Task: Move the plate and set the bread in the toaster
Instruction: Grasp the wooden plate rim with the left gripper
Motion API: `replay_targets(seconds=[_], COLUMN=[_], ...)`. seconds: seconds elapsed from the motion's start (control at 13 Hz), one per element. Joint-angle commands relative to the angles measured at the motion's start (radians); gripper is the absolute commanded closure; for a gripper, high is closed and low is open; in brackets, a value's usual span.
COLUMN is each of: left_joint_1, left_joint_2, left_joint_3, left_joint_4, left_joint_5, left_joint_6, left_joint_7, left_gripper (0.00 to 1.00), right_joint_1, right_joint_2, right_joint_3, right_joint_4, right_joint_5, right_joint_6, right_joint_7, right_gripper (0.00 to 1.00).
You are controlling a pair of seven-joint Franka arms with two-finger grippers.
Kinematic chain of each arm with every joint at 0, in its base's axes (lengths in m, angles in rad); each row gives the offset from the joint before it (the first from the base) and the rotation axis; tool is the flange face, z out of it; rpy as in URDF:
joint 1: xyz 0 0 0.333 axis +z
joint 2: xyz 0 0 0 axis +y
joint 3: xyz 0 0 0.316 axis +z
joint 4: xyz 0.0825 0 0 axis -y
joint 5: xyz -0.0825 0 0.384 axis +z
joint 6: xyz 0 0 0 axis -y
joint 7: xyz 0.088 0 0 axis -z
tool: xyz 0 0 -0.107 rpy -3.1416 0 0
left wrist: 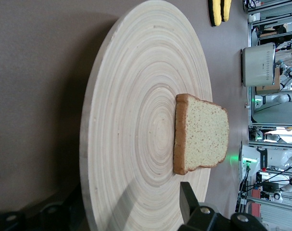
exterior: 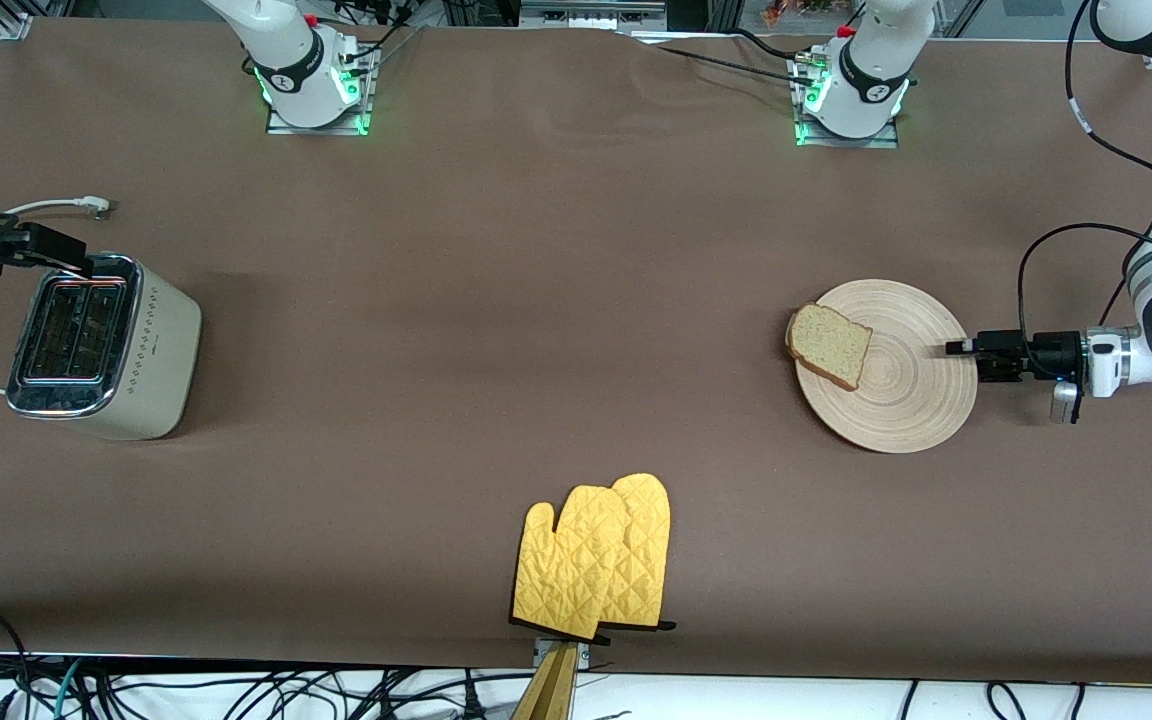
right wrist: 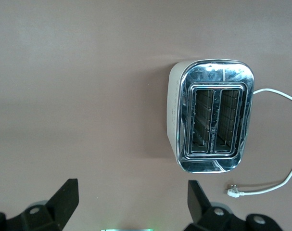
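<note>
Yellow quilted oven mitts lie nearest. Left tool, spread, empty, flanks the stiff beige wooden plate's rim: grip there. Right tool, spread, empty, over the cream toaster.

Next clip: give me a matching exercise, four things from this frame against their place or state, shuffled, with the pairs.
Things:
1. bread
2. toaster
3. oven mitts
4. left end effector

Places or states:
A. at the plate's rim, toward the left arm's end of the table
B. both slots empty
C. lying on the plate, near its edge
D. nearest the front camera, at the table edge

Pairs: 1-C, 2-B, 3-D, 4-A
</note>
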Motion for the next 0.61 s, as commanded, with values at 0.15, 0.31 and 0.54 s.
replay_targets(seconds=[0.15, 0.31, 0.54], left_joint_1=[0.011, 0.011, 0.009], left_joint_2=[0.013, 0.019, 0.027], left_joint_3=[-0.006, -0.006, -0.006], left_joint_4=[0.003, 0.001, -0.006], left_joint_5=[-0.034, -0.034, -0.034], left_joint_6=[-0.003, -0.001, 0.012], left_joint_7=[0.071, 0.074, 0.074], left_gripper=[0.52, 0.56, 0.63], right_joint_1=[-0.008, -0.008, -0.008], right_joint_2=[-0.007, -0.007, -0.007], right_joint_3=[0.001, 0.001, 0.001], right_joint_4=[-0.002, 0.0, -0.002], right_joint_5=[0.016, 0.015, 0.016], right_joint_6=[0.004, 0.004, 0.007], right_joint_7=[-0.008, -0.008, -0.008], right_gripper=[0.0, 0.0, 0.0])
